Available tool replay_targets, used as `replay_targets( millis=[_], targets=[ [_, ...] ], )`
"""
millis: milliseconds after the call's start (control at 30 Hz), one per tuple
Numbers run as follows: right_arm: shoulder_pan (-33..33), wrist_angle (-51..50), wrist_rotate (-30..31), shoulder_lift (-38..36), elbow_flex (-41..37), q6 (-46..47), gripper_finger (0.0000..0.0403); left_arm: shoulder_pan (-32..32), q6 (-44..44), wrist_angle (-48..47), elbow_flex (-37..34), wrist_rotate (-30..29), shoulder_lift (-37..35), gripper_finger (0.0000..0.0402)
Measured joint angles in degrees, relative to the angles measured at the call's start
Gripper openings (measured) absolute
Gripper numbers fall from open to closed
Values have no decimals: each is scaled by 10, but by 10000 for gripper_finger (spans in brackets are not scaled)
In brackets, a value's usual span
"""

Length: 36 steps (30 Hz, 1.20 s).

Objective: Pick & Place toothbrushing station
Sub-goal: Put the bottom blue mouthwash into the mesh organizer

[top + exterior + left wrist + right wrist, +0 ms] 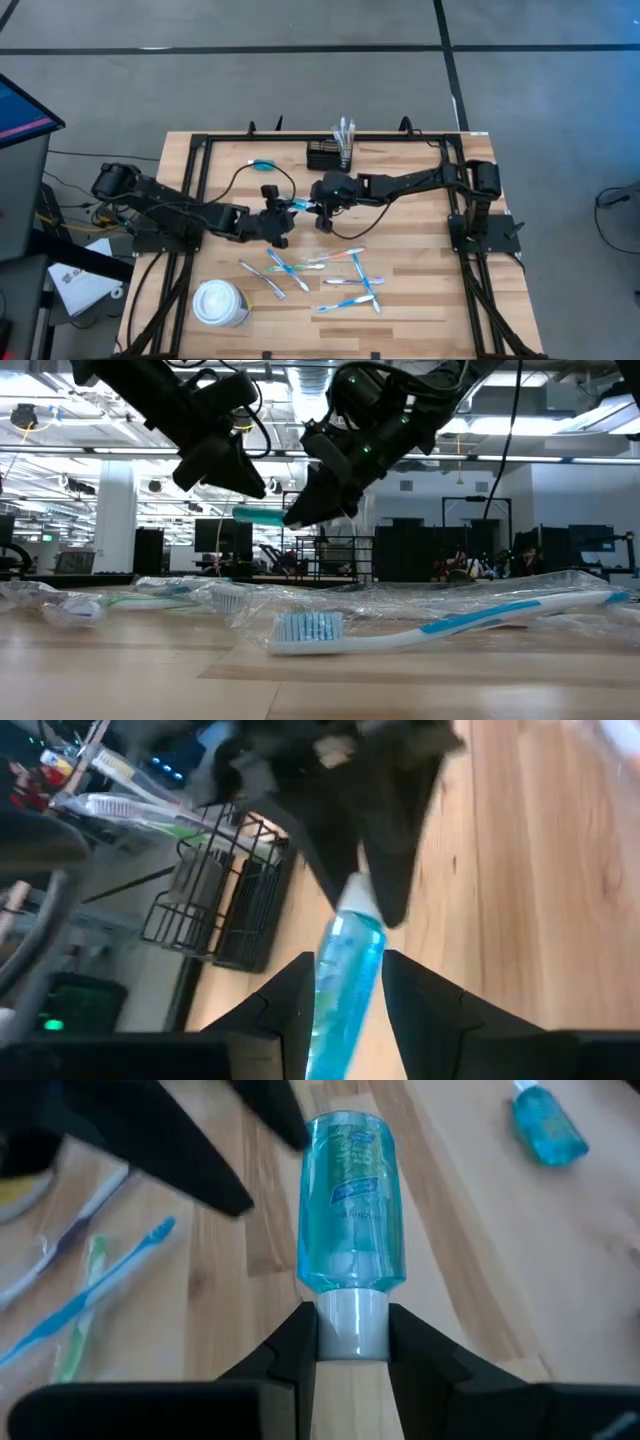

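Observation:
A clear blue bottle (300,204) with a white cap hangs above the middle of the table, between my two grippers. My left gripper (285,214) comes from the table's left and is part open at its blue body. My right gripper (318,207) comes from the right and is shut on its cap. The toothbrushing station (328,155), a black wire-mesh box with wrapped toothbrushes standing in it, sits on the table at the far edge. It also shows in the left wrist view (215,895). My left gripper is at the base end of the bottle's blue body (345,982), not yet closed on it. The fingers slant down from the table's left and lie along the bottle. The bottle is clear of the table. My right gripper pinches the white cap (350,1325) between its two fingers (292,1352). They slant down from the table's right, in line with the bottle. The body (350,1200) reaches away from them to the left gripper, roughly level above the wood.
A second small blue bottle (263,163) lies on the table left of the station. Several loose toothbrushes (330,275) are scattered on the near half, some in clear wrappers (400,600). A white lidded cup (220,303) stands near the front left.

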Motion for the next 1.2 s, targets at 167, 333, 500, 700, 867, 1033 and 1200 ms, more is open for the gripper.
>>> replay_targets(
  millis=[167, 333, 500, 700, 867, 1033, 1200],
  targets=[
    [-1, -28, 0, 0, 19, 0, 86, -18, 36, -30, 0, -55, 6, 113],
    [-1, -36, 0, 0, 23, 0, 86, -23, 45, -39, 0, -79, 5, 113],
    [0, -36, 0, 0, 23, 3, 86, -23, 45, -41, 0, -79, 5, 113],
    [0, -36, 0, 0, 23, 11, 87, -24, 44, -41, 0, -79, 6, 128],
    [0, -36, -6, 0, 23, 11, 86, -24, 46, -43, -8, -78, 12, 153],
    [0, -29, -30, 0, 23, 12, 86, -24, 46, -40, -24, -77, 14, 174],
    [0, -26, -30, 0, 23, 15, 86, -22, 46, -40, -32, -92, 14, 175]
  ],
)
